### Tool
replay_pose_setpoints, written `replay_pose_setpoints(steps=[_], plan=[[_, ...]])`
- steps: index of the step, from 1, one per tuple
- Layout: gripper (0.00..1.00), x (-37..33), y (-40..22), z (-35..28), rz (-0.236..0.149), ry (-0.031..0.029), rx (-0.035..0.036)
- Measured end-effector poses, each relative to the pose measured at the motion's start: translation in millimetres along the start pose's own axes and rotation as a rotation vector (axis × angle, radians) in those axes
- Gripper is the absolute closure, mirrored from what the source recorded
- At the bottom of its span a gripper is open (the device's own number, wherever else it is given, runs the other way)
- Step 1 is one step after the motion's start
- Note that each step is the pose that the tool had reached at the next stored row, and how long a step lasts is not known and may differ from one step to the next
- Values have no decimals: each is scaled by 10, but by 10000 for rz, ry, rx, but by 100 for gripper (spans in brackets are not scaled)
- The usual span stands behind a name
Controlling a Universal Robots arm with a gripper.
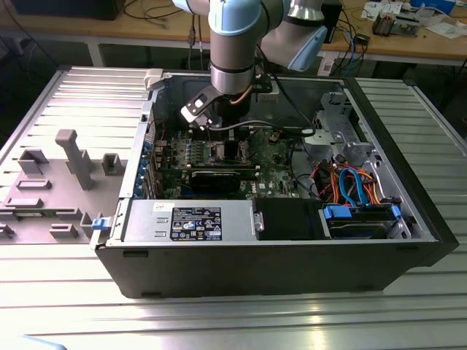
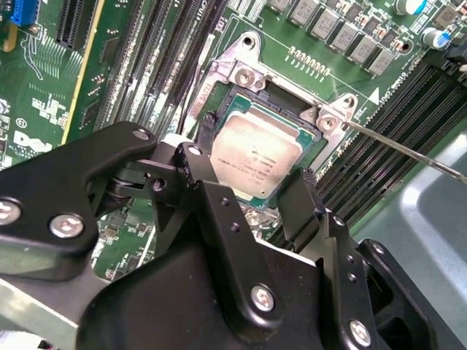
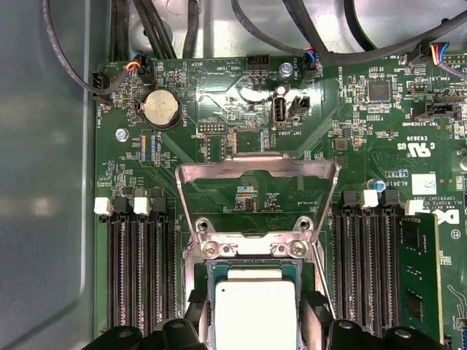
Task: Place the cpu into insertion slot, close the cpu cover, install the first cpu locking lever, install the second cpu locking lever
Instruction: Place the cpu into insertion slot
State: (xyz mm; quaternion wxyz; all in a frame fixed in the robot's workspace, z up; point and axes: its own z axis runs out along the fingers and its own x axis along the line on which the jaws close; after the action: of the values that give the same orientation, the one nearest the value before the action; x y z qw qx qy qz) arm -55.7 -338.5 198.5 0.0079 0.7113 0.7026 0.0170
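Gripper [image 2: 246,173] is partly open around the cpu [image 3: 257,313], seated within the insertion slot [image 2: 217,117]; the cpu cover [image 3: 255,166] is raised.

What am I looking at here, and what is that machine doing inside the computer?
It is a robot arm reaching down into an open computer case that lies on a ribbed metal table. The exterior view comes from a camera standing off the arm. Both wrist views come from cameras riding on the arm, so they look closely at the green board inside the case. The black gripper at the arm's end is its hand. Its open fingers stand beside the cpu, a small silver square chip, at two opposite edges, right at its slot. The cover, a thin metal frame, stands swung open beside the slot.
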Motion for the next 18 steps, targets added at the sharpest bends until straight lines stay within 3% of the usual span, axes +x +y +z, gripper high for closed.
replay_pose_setpoints(steps=[7, 11, 12, 13, 14, 15, 16, 18], plan=[[38, 1, 2, -51, 1, -1, 5], [40, 2, 10, -141, 1, -2, 50], [46, 2, 11, -157, 2, -2, 59], [46, 2, 13, -177, 1, -4, 73], [59, 3, 14, -190, 2, -4, 83], [59, 3, 15, -195, 1, -4, 86], [71, 3, 15, -196, 2, -1, 86], [83, 3, 15, -197, 2, -4, 90]])
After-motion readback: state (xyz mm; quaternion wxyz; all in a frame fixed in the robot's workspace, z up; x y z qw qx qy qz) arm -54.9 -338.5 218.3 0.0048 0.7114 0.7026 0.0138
